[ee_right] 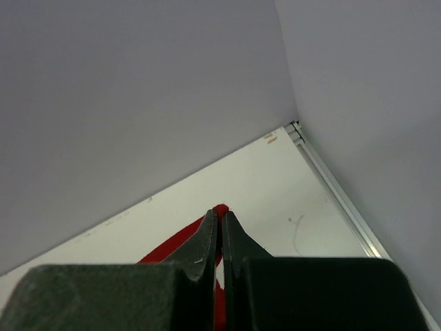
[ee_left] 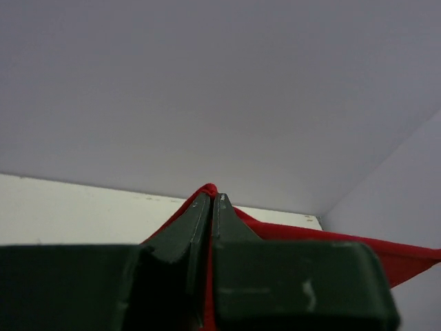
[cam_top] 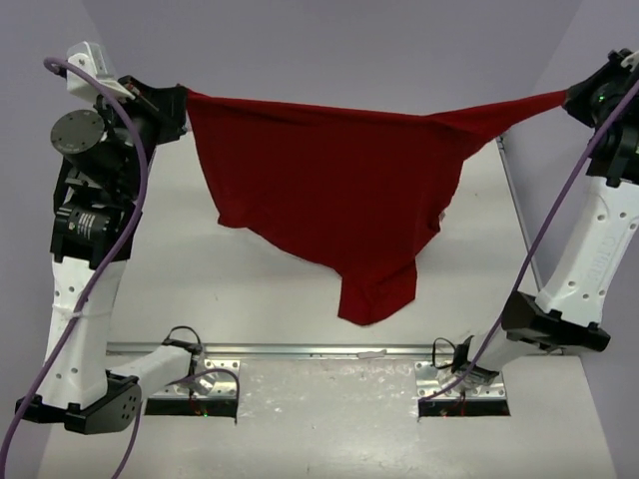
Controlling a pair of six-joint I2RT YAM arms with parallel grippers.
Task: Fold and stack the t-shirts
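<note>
The deep-red t-shirt [cam_top: 329, 190] hangs in the air, stretched between my two grippers above the white table. My left gripper [cam_top: 180, 105] is shut on its left corner at the upper left. My right gripper [cam_top: 571, 100] is shut on its right corner at the upper right. The cloth sags in the middle, and its lowest flap [cam_top: 374, 294] hangs toward the table. In the left wrist view the jaws [ee_left: 211, 200] pinch red cloth [ee_left: 207, 187]. In the right wrist view the jaws [ee_right: 220, 217] pinch red cloth [ee_right: 220, 207] too.
The white table [cam_top: 300, 299] lies under the shirt, with a metal rail [cam_top: 300, 349] along its near side and another rail [cam_top: 519, 215] at its right edge. Lilac walls [cam_top: 349, 40] close in the back and sides. Both arm bases [cam_top: 190, 384] sit at the near edge.
</note>
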